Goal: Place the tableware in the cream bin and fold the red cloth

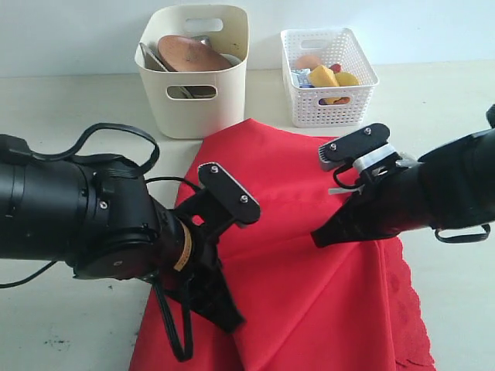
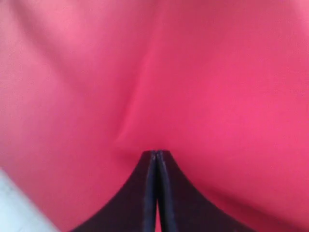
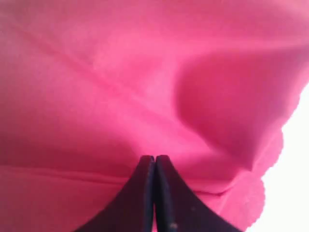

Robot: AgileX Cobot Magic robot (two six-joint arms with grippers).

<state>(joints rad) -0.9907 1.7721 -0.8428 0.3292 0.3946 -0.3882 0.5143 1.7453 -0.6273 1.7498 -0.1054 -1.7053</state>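
The place reads as a robotics lab bench, not a lived-in home. A bare pale table (image 1: 69, 108) stands against a plain white wall (image 1: 69, 31), and a bulky black left arm (image 1: 54, 216) and right arm (image 1: 456, 185), trailing loose cables, reach over it. The few household things look set out as props: a cream bin (image 1: 193, 108) holding tableware, a white lattice basket (image 1: 309, 108) of brightly coloured food pieces, and a red cloth (image 1: 309, 294) on the tabletop.
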